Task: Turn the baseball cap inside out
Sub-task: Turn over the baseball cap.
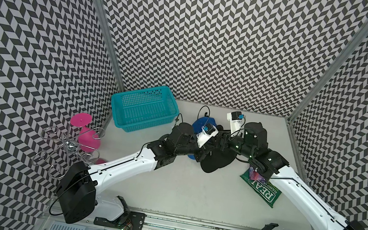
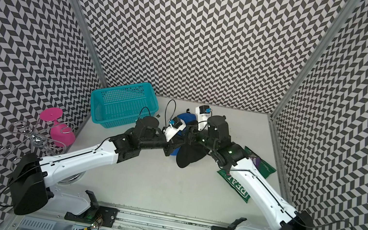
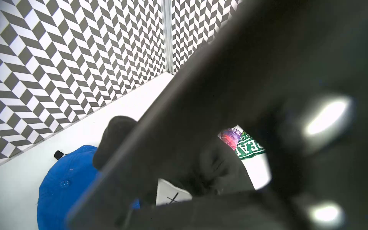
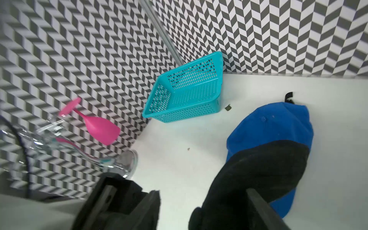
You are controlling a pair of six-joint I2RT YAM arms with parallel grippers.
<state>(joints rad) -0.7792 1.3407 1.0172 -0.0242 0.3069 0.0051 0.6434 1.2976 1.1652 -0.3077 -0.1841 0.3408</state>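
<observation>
The black baseball cap is held up in the air over a separate blue cap, which lies at the back middle of the table. My left gripper [image 1: 200,155] is shut on the cap's black inner fabric at its left edge. In the left wrist view that fabric bunches at the jaws beside a white label [image 3: 171,193]. My right gripper [image 4: 205,211] hangs open over the cap's middle. Its one finger [image 4: 262,211] lies against the black fabric [image 4: 258,169]; the other finger [image 4: 147,209] is over bare table. The blue cap [image 4: 270,123] lies beyond.
A teal basket [image 1: 143,108] stands at the back left by the corner. A pink goblet [image 1: 87,137] hangs on a wire rack [image 1: 64,148] at the left wall. A green snack bag [image 1: 262,188] lies under the right arm. Patterned walls close in three sides.
</observation>
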